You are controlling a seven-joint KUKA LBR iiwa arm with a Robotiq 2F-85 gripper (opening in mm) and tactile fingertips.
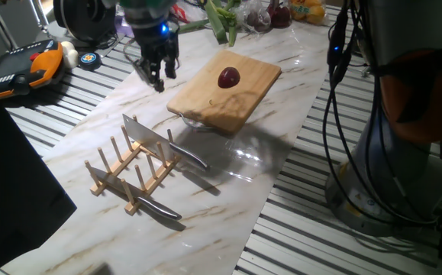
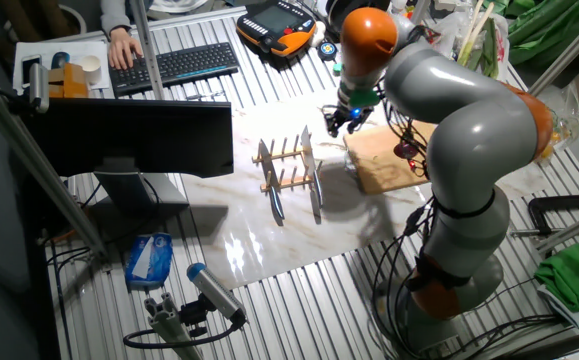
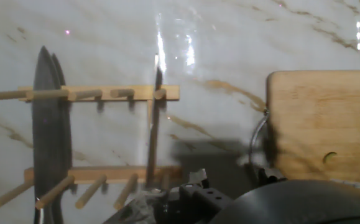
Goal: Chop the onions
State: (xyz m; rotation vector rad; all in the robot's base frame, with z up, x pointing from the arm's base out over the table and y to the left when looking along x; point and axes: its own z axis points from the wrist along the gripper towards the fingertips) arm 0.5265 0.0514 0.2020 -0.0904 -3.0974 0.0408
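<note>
We see the pincer [image 1: 157, 72] hanging empty, fingers slightly spread, above the tabletop [image 1: 297, 92], with the onion [image 1: 229, 77] whole on the board [image 1: 205, 99] beside it, the knives [image 1: 153, 140] racked nearer.

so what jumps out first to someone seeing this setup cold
A small dark red onion sits whole on a wooden cutting board near the far end of the marble table. In front of it, a wooden peg rack holds two knives. The end effector hangs above the table left of the board, holding nothing.
</note>
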